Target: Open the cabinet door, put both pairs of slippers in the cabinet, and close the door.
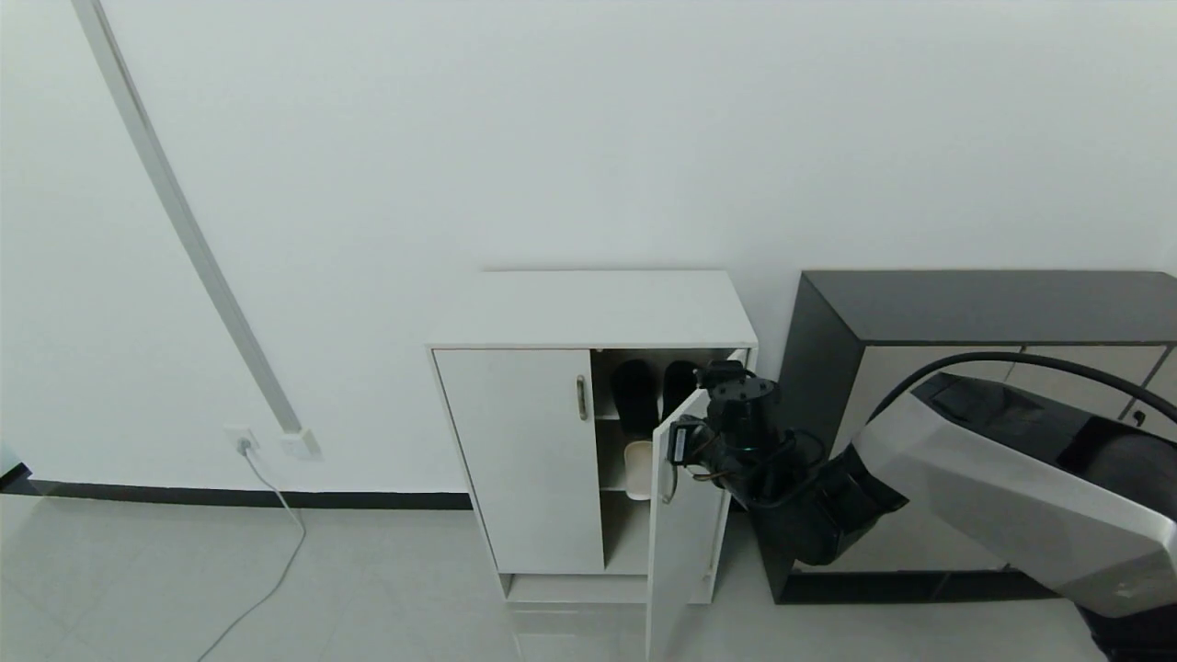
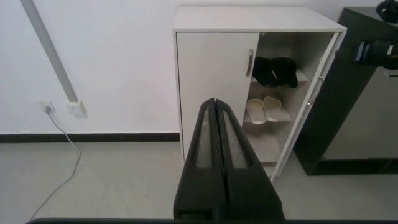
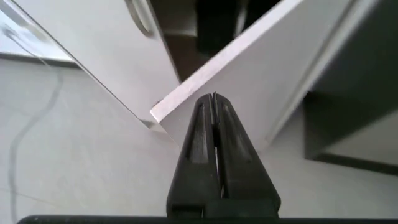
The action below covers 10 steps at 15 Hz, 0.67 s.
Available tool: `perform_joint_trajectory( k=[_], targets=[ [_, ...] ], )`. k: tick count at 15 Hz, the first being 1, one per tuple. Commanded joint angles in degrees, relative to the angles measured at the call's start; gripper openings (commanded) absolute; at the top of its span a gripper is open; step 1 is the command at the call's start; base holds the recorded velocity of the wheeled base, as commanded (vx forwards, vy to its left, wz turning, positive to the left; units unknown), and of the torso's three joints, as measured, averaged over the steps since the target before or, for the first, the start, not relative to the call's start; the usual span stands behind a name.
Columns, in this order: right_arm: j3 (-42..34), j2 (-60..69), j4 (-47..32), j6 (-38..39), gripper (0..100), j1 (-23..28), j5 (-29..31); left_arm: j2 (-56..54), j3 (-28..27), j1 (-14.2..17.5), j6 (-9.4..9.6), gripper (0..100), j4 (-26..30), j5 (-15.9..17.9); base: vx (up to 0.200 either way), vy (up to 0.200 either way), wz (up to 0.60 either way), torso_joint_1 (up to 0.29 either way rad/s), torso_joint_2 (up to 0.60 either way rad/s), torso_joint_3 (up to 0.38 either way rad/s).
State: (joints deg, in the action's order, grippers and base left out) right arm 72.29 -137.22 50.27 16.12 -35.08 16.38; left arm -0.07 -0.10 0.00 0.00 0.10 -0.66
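Note:
A white cabinet [image 1: 588, 308] stands against the wall, its left door [image 1: 519, 460] closed and its right door [image 1: 685, 515] swung partly open. A black pair of slippers [image 1: 648, 391] sits on the upper shelf and a beige pair [image 1: 637, 469] on the shelf below. My right gripper [image 3: 214, 99] is shut with nothing in it, its tips up against the outer face of the open door [image 3: 267, 68]. My left gripper [image 2: 216, 102] is shut and empty, held well back from the cabinet [image 2: 261, 18]; past it lie the black slippers [image 2: 277, 71] and the beige slippers [image 2: 266, 110].
A dark cabinet [image 1: 965, 303] stands close to the right of the white one, behind the open door. A wall socket with a trailing cable [image 1: 244, 443] and a slanted conduit [image 1: 184, 221] are on the left. Bare tiled floor [image 1: 276, 598] lies in front.

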Motion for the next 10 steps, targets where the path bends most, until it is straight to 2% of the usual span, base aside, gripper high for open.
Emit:
perform_joint_trajectory(
  k=[1,3,5,7,10],
  targets=[
    [-5.8,1.9,5.0,-0.6,0,0.5,-3.6,0.1,0.0,0.0,0.00,0,0.0,0.0,0.000,0.000,0.00,0.000,0.00,0.000],
    [-14.2,4.2,9.0,-4.3,0,1.5,-8.6,0.1,0.0,0.0,0.00,0,0.0,0.0,0.000,0.000,0.00,0.000,0.00,0.000],
    [-21.8,4.1,17.1,-6.8,0,2.0,-10.8,0.1,0.0,0.0,0.09,0,0.0,0.0,0.000,0.000,0.00,0.000,0.00,0.000],
    [-24.9,4.1,20.1,-7.1,0,2.2,-10.8,0.1,0.0,0.0,0.18,0,0.0,0.1,0.200,0.000,0.00,0.000,0.00,0.002],
    [-25.3,4.0,20.2,-7.1,0,2.2,-10.9,0.1,0.0,0.0,0.18,0,0.0,0.1,0.200,0.000,0.00,-0.004,0.01,0.002]
  ],
)
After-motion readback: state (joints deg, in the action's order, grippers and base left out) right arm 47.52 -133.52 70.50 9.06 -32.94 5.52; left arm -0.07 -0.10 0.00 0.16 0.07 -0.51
